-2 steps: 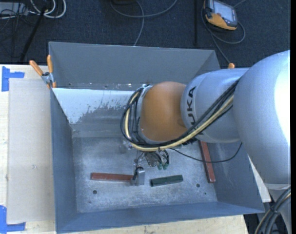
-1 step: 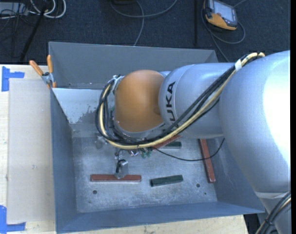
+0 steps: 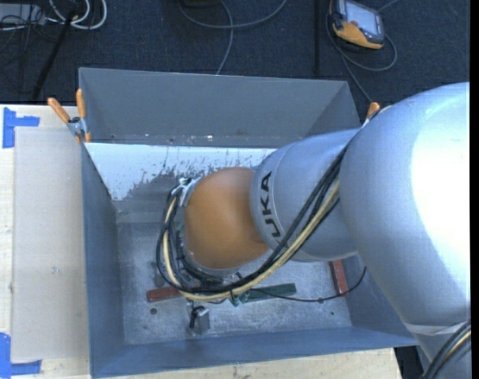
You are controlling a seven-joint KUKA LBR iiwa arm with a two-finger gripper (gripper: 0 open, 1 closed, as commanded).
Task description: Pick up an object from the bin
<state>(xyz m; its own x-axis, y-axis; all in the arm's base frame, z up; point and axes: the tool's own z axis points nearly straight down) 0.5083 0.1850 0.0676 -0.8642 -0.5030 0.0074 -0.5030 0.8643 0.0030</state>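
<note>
Camera view: gripper [image 3: 198, 316] low over bin [image 3: 223, 117] floor, front centre; jaw state could not be told. Brown stick [image 3: 162, 294] lay just left, green strip [image 3: 272, 291] right. Advised: centre on one before closing.

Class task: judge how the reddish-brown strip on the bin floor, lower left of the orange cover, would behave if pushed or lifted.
The reddish-brown strip lies flat and straight, so it is probably stiff and would slide rather than roll. It looks thin, so likely light and hard to get under.
</note>
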